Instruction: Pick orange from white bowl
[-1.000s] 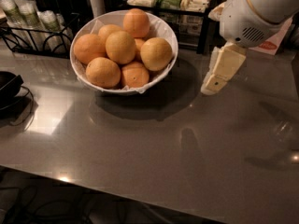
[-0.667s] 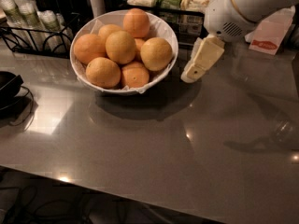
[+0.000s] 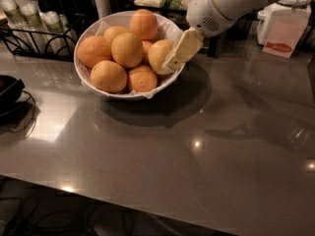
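The gripper (image 3: pixel 176 58) hangs at the right rim of the white bowl (image 3: pixel 169 29), seen only as one cream slab, so open or closed cannot be told. It hides the right side of the orange (image 3: pixel 157 55), which lies against that rim among the pile.

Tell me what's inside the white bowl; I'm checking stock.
Oranges piled on a paper liner; the gripper hangs at the white bowl's right rim, by the large pale orange. Anything beneath them is covered.

Glossy grey table (image 3: pixel 197 161) bearing white bowl (image 3: pixel 123 93), black wire rack (image 3: pixel 37 31), white box (image 3: pixel 281 31); pincer (image 3: pixel 176 59) at the bowl's right rim.
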`<action>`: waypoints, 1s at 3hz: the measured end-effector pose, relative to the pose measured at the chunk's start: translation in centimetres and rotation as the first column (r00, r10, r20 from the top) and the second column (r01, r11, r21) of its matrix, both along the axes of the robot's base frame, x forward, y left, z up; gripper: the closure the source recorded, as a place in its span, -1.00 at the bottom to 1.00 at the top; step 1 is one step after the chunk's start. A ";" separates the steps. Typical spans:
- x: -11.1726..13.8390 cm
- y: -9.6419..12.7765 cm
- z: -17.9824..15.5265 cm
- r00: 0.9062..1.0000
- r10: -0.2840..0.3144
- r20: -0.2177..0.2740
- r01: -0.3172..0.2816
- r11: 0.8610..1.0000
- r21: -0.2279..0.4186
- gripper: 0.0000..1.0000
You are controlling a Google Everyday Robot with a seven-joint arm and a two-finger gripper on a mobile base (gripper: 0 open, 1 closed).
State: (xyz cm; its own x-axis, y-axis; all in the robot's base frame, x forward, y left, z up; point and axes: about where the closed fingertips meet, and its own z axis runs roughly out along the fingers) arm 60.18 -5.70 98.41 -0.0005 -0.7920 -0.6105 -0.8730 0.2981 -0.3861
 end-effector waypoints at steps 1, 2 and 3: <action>1.0 1.2 -0.4 1.000 0.012 -0.013 -0.011 1.000 0.026 -0.64; 1.5 2.0 -1.1 0.999 0.025 -0.038 -0.024 0.999 0.036 -0.24; 1.7 2.0 -2.3 0.997 0.024 -0.069 -0.022 0.999 0.027 -0.30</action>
State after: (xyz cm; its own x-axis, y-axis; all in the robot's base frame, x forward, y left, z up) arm 61.92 -3.70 96.10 -0.0255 -0.7762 -0.6300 -0.9042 0.2867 -0.3166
